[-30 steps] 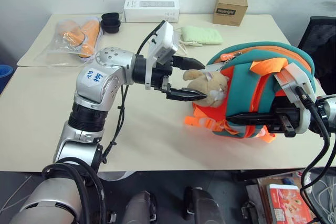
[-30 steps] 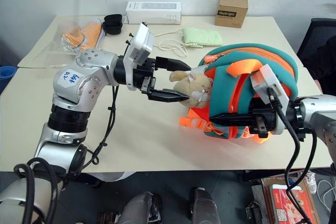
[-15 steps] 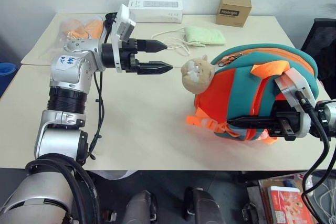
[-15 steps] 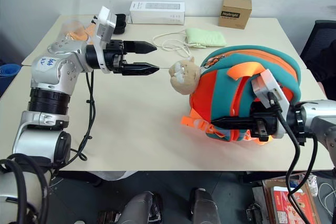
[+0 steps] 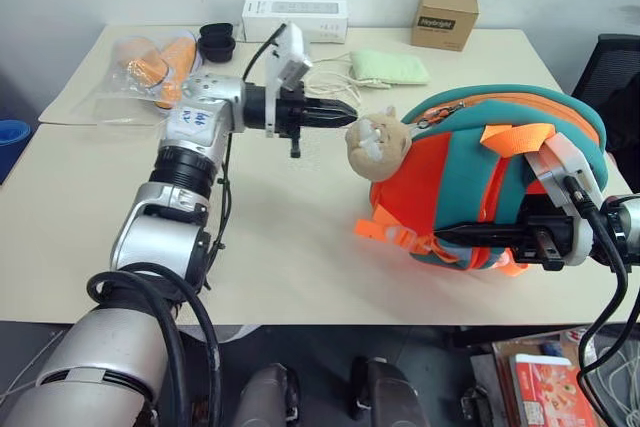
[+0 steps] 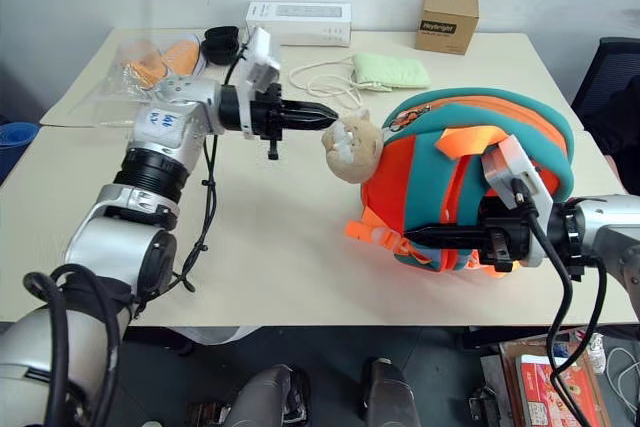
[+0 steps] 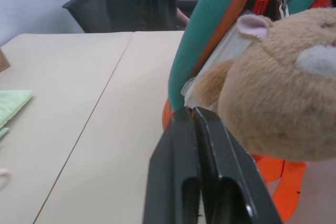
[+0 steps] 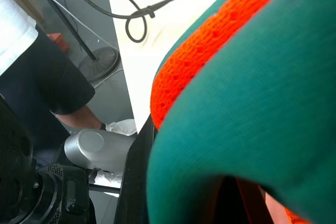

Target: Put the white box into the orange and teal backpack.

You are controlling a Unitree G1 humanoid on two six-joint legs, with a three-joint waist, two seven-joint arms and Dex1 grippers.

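Brown cardboard box (image 5: 442, 18), long white carton (image 5: 295, 19), green cloth pouch (image 5: 386, 66), black cups (image 5: 215, 42) and a plastic bag with orange items (image 5: 140, 69) lie at the table's (image 5: 290, 247) far edge. We see the orange and teal backpack (image 5: 470, 162) near the right edge; its beige plush head (image 5: 375, 144) partly hides a white box (image 7: 223, 56) in its opening. Our left gripper (image 5: 350, 113) is closed and empty just beside the plush head. Our right gripper (image 5: 450, 234) is closed on the backpack's lower edge.

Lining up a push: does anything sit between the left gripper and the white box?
Nothing directly: the shut left gripper points at the white box corner poking from the backpack. The plush head crowds right beside it, hiding part of the box.
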